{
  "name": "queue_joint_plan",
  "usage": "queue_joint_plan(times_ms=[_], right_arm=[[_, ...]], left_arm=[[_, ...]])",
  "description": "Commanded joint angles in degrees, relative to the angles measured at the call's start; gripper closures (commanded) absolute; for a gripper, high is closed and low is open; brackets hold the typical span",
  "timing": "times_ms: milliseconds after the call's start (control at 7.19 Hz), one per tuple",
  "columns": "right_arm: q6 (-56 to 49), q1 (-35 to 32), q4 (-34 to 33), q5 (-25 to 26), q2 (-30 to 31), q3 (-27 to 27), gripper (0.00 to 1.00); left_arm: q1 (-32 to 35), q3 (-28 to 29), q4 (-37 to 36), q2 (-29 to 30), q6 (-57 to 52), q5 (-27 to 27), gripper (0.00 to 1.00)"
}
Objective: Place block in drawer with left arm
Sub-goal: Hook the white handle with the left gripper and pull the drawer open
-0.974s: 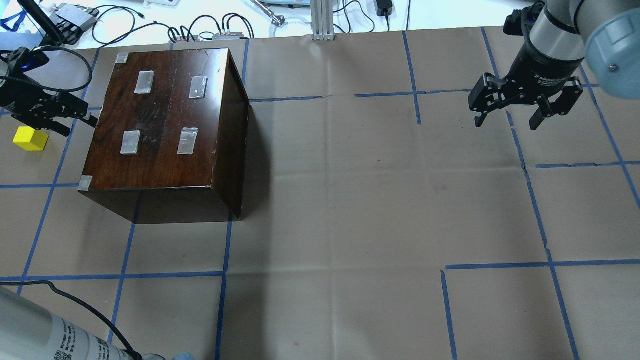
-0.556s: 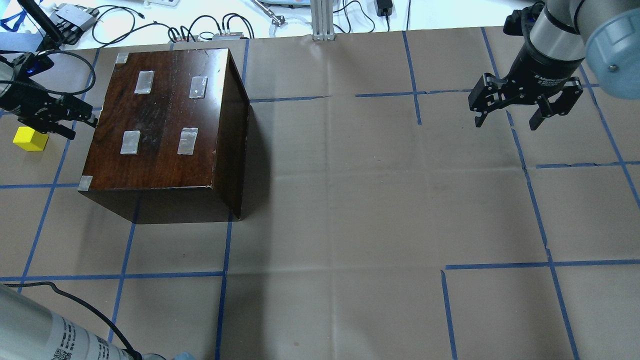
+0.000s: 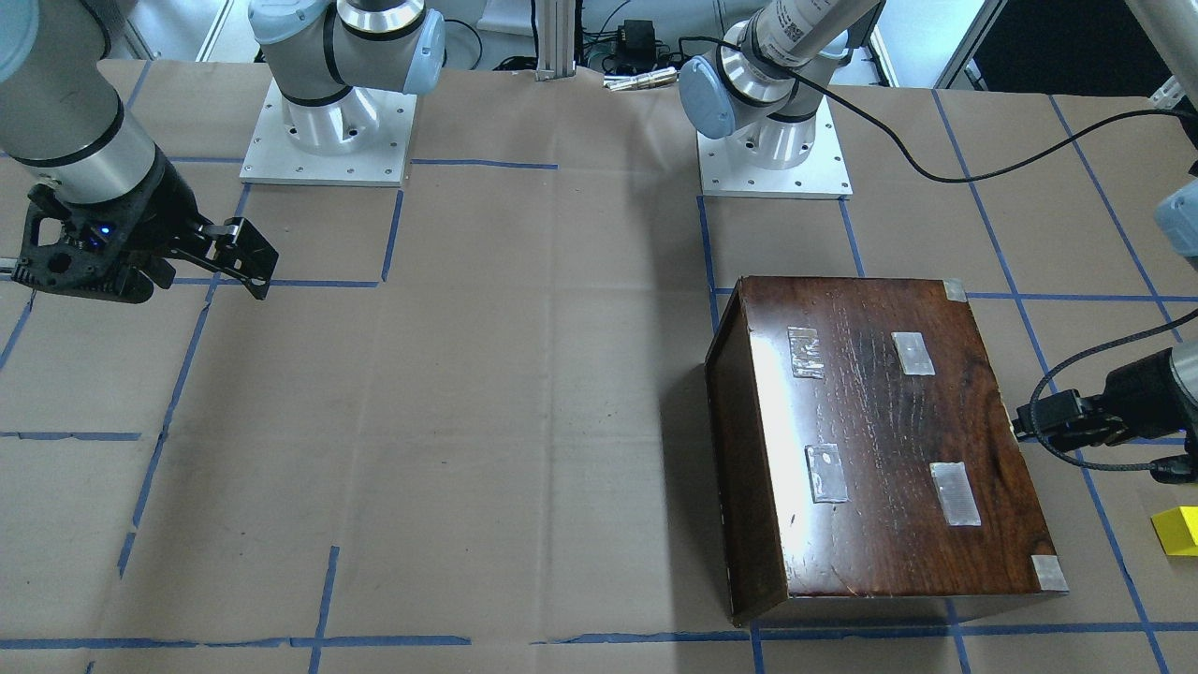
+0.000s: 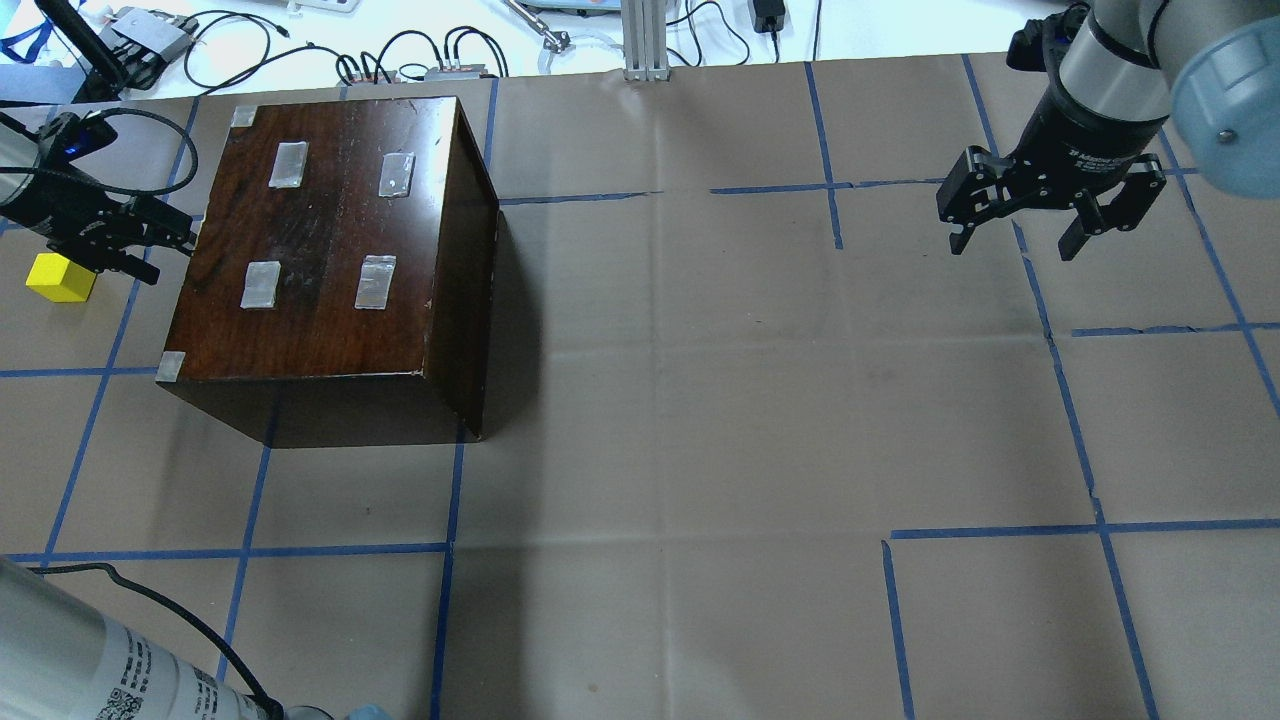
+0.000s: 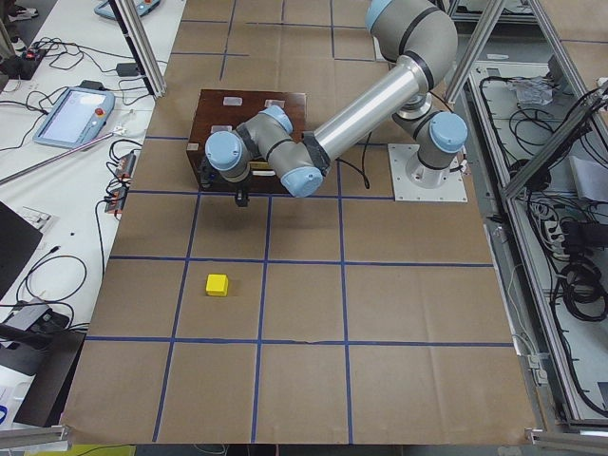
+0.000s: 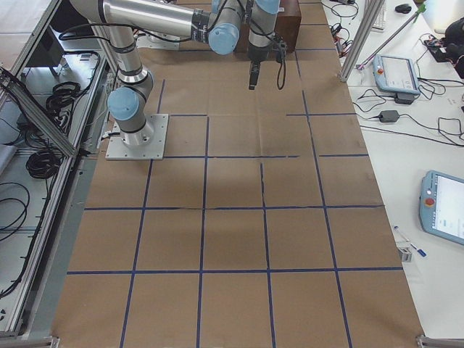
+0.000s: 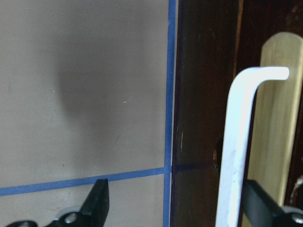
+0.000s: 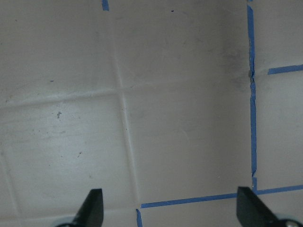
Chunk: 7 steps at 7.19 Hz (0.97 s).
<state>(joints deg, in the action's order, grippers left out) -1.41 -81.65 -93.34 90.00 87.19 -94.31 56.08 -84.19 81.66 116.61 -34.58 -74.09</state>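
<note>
From the overhead camera I see the left pincer (image 4: 165, 252) low at the side of the dark wooden box (image 4: 320, 230), which stands right ahead of its fingertips. That face of the box is hidden from me there. The left wrist camera shows it best: the dark drawer front (image 7: 203, 94), with a white bent-bar handle (image 7: 235, 142) over a pale wooden strip (image 7: 279, 109).

The pincer's jaws are spread wide and grip nothing. The handle stands between them, close beside one fingertip (image 7: 259, 205); I cannot tell whether they touch. The other fingertip (image 7: 98, 201) hangs over the brown paper (image 7: 85, 94).

Overhead, the yellow block (image 4: 62, 277) looks just beside the pincer's body. The left-end camera sets it apart behind the pincer, away from the box, alone on the paper.

Far beyond the box, the right pincer (image 4: 1012, 247) hangs with jaws parted wide. Its wrist camera shows only paper and blue tape lines (image 8: 189, 201) between them.
</note>
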Motion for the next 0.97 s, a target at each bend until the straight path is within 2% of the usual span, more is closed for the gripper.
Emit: queue_joint_plan(times_ms=[0,139,417,834], right_arm=[[-0.1,0.0,0.0,0.0,0.0,0.0,0.00],[0.0,0.0,0.0,0.0,0.0,0.0,0.00],[-0.1,0.0,0.0,0.0,0.0,0.0,0.00],[-0.1,0.0,0.0,0.0,0.0,0.0,0.00]], left_arm=[[0.0,-0.2,-0.1,-0.1,-0.4,-0.5,0.02],[0.0,-0.3,-1.0,-0.2,-0.7,-1.0,0.02],[0.0,-0.3,-1.8,-0.3,-0.8,-6.0,0.02],[-0.2,-0.2,-3.3,-0.2,-0.8,-9.2,0.02]])
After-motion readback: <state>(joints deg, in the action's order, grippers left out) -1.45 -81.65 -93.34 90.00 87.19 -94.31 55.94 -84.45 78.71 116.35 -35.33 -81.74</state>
